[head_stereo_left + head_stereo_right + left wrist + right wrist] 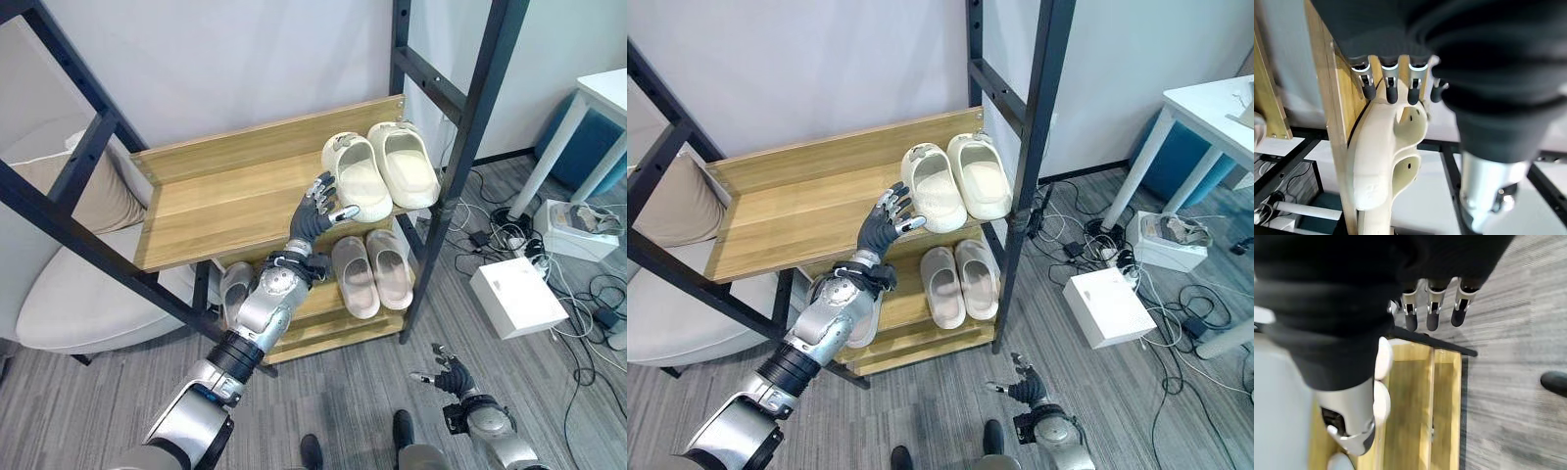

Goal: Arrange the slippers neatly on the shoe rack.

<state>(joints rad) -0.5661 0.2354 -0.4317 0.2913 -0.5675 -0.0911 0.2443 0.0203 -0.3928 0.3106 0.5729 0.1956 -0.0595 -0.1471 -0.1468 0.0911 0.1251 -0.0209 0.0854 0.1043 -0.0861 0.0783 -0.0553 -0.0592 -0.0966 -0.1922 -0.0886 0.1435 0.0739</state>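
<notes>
A pair of cream slippers (382, 171) stands side by side at the right end of the wooden upper shelf (216, 201). My left hand (315, 213) is raised with its fingers straight, just left of the nearer cream slipper (932, 188) and close to its side; the cream slipper (1383, 147) lies just past the fingertips (1392, 93) in the left wrist view. On the lower shelf (323, 328) lie a pair of beige slippers (372, 272) and a grey slipper (235, 291). My right hand (449, 376) hangs open low above the floor.
The rack's black metal posts (470, 137) frame the shelves. A beige cushioned chair (69, 284) stands to the left. On the floor at the right are a white box (517, 297), tangled cables (588, 323) and a white table leg (549, 157).
</notes>
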